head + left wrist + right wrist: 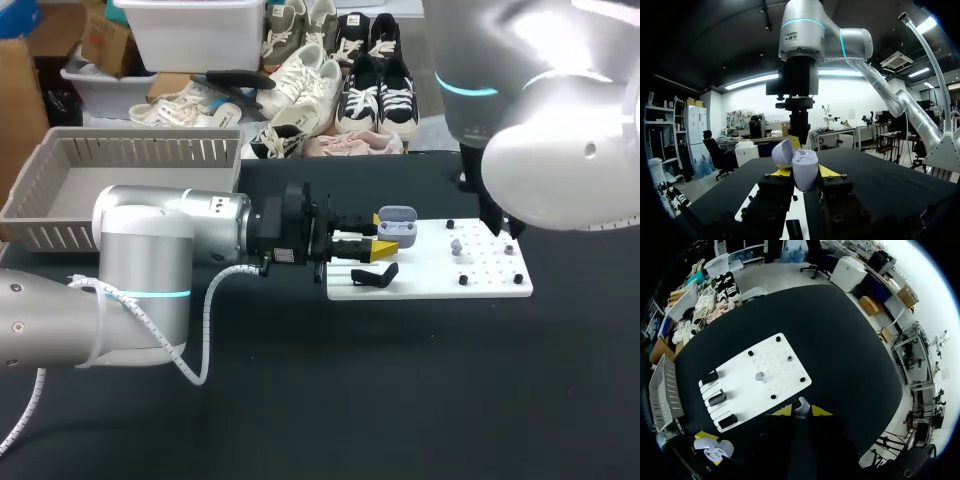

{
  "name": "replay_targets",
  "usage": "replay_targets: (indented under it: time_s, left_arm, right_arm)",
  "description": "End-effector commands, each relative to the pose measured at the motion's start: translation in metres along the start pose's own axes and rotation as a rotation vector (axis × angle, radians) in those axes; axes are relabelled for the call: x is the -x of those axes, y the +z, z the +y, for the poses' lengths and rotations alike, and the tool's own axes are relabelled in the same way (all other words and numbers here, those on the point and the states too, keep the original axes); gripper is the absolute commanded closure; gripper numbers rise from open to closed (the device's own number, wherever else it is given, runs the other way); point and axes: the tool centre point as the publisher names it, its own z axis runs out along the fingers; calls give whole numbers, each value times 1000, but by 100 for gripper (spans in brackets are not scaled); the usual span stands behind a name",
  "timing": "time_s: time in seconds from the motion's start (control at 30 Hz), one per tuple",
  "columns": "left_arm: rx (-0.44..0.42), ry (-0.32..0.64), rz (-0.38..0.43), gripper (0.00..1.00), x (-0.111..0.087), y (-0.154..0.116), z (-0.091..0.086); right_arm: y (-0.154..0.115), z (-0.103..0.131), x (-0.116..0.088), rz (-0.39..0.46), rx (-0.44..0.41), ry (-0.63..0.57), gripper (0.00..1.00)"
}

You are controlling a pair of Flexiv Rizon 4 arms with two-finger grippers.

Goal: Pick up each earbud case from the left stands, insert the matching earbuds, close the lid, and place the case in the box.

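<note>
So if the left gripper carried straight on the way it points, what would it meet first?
Probably the right gripper, hanging right ahead of the open earbud case that the left gripper holds; depth is unclear.

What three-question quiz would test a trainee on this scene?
1. True or false: the earbud case in the left gripper has its lid closed.
2. What does the right gripper hold? A: an earbud. B: a black stand. C: nothing.
3. Fill in: in the head view, the grey box stands to the ____ of the white board.
Key: 1 false; 2 A; 3 left.
</note>
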Motion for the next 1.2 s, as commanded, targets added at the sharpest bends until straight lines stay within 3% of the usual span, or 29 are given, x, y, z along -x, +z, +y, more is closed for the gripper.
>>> replay_targets:
  time_s: [0.03,0.13,0.37,0.83,1.2]
  left_arm:
    - [6,2,0,100,0,0,-2]
    - [6,2,0,100,0,0,-2]
    - [6,2,0,100,0,0,-2]
    - [6,2,0,100,0,0,-2]
    - [6,2,0,100,0,0,-2]
  right_arm:
    - [-38,-3,-5,-11,17,17,100]
    - [-55,2,-10,-17,31,3,100]
    - [-77,26,-28,76,56,-75,100]
    - [-81,71,-53,110,79,-110,100]
    - [-80,75,-57,90,77,-130,100]
